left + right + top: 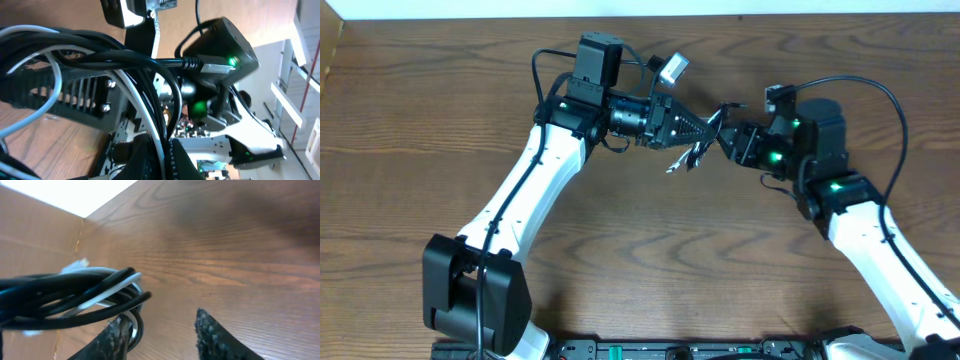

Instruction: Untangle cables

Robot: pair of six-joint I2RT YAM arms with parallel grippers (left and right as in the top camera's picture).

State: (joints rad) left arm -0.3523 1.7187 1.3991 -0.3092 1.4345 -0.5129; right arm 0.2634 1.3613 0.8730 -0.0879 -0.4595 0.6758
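Left jaws pinching cables (697, 149), right jaws spread beside them, wood-grain table (650, 260) (white strip (620, 7) beyond)

I see a brown tabletop (650, 250) with wavy darker wood grain, the cables (75, 285) one black and one white, my left arm (535, 175) and right arm (880, 245) white with black joints, green lights (775, 157) glowing on the right one
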